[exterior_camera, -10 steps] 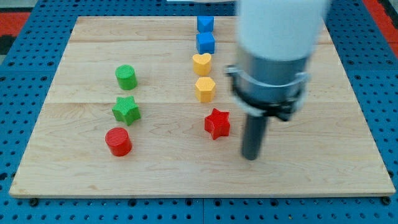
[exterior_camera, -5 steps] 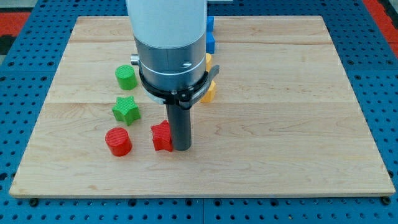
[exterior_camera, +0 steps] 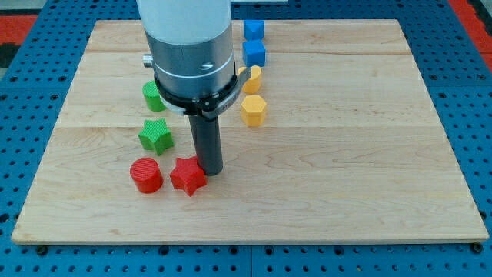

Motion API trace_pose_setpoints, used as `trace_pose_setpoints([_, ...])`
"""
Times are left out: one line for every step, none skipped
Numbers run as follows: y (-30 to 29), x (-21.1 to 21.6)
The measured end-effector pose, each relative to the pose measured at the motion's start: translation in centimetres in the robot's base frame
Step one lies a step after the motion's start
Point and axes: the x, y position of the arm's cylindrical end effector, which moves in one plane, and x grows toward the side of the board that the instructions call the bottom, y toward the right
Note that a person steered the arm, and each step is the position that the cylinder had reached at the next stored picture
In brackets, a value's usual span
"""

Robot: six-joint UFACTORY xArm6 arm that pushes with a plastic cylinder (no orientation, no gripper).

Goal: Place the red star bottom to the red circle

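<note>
The red star lies near the view's bottom left of the wooden board, just right of the red circle, with a small gap between them. My tip touches the star's upper right edge. The rod rises from there to the arm's large grey and white body, which hides part of the blocks behind it.
A green star sits above the red circle, and a green cylinder is partly hidden by the arm. A yellow hexagon, a yellow heart, a blue cube and a blue triangle form a column towards the view's top.
My tip has swept from the right side of the board to the left, pushing the red star leftwards and slightly down until it lies beside the red circle.
</note>
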Motion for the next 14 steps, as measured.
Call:
trace_pose_setpoints([0.0,0.1])
trace_pose_setpoints([-0.1,0.4])
trace_pose_setpoints([-2.4,1.3])
trace_pose_setpoints([-4.5,2.4])
trace_pose_setpoints([-4.5,4.5])
trace_pose_setpoints([-4.6,5.3])
trace_pose_setpoints([-2.1,5.9])
trace_pose_setpoints([-1.6,3.1])
trace_pose_setpoints([-2.6,2.5])
trace_pose_setpoints([-2.8,0.9])
trace_pose_setpoints([-3.7,1.5])
trace_pose_setpoints([-5.1,3.2])
trace_pose_setpoints([-6.0,4.1])
trace_pose_setpoints([-6.2,5.7])
